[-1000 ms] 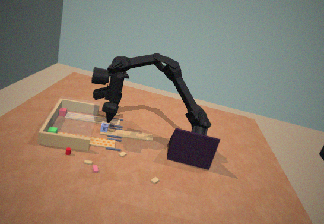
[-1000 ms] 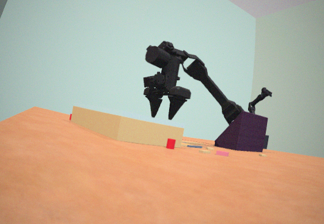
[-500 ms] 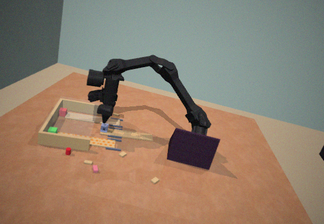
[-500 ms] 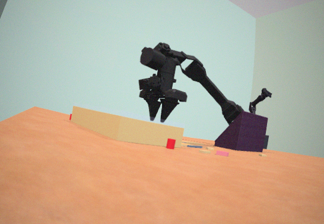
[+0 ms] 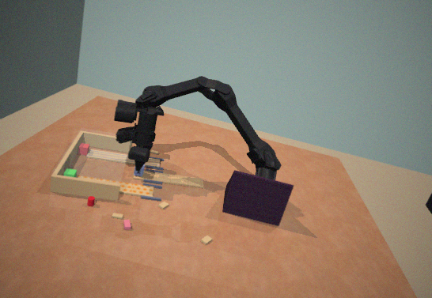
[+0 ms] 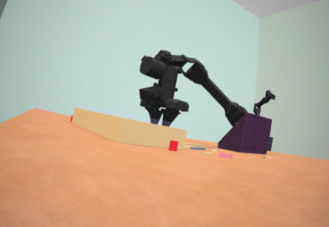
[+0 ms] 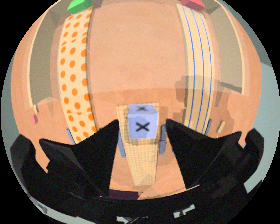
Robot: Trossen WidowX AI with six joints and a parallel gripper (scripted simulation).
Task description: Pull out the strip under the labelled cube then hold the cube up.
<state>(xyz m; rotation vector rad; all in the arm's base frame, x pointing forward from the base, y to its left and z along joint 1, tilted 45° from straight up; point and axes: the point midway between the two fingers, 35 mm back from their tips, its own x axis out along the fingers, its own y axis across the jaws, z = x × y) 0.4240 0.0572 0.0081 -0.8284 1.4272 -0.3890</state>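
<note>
The labelled cube [image 5: 142, 170] [image 7: 143, 130], blue with a black X, sits on the far end of the grid-patterned strip [image 5: 191, 182] [image 7: 140, 167], outside the box's open front. My gripper [image 5: 138, 174] [image 6: 160, 124] [image 7: 143, 122] is partly open, pointing down, with one finger on each side of the cube. The wrist view shows gaps between the cube and both fingers. An orange-dotted strip [image 5: 136, 190] [image 7: 74, 77] lies to the left in the wrist view and a blue-lined strip [image 5: 104, 155] [image 7: 199, 65] to the right.
The wooden box [image 5: 87, 189] [image 6: 129, 132] has a clear cover. A green block [image 5: 70, 172] [image 7: 80, 5] and a pink-red block [image 5: 84, 149] [image 7: 192, 4] are at its far end. Blue rails flank the strips. A red cylinder [image 5: 91, 201] [image 6: 173, 146] stands beside the box.
</note>
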